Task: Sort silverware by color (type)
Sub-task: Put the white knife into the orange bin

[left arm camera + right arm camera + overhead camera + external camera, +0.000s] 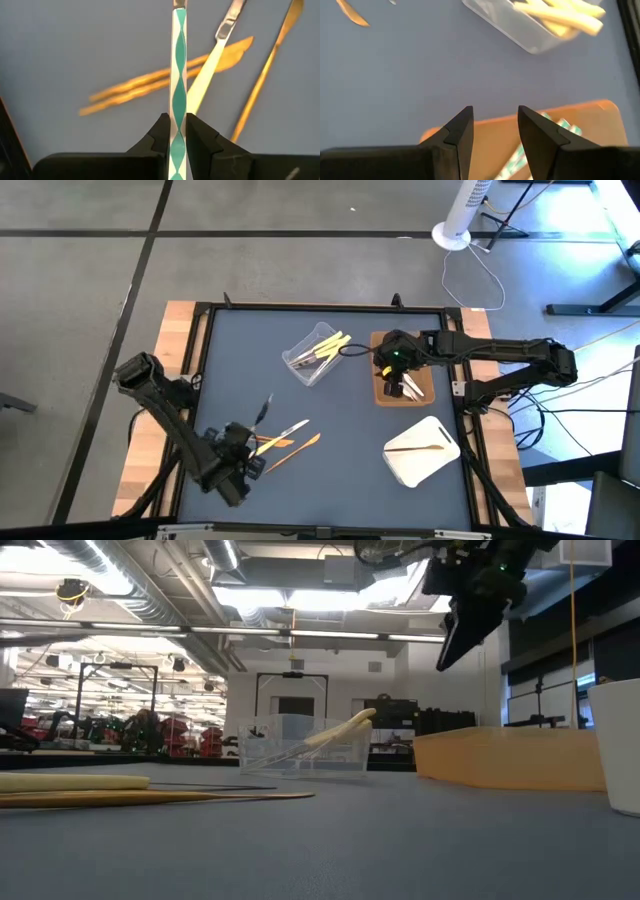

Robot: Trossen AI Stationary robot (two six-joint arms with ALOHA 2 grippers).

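On the blue table [240, 350], the clear tub [312, 358] holds yellow utensils [328, 345]; left hand [174, 131] grips a green-and-white utensil [178, 60].

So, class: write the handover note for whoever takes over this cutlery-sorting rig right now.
Left gripper: shut on a green-and-white patterned utensil, above the loose pile.
Right gripper: open and empty, hovering over the brown tray.
Done: patterned pieces lie in the brown tray; pale yellow ones sit in the clear tub; one orange-brown piece lies on the white tray.
Left: carry the held utensil to the brown tray, then sort the orange-brown pieces and the pale-handled one on the mat.
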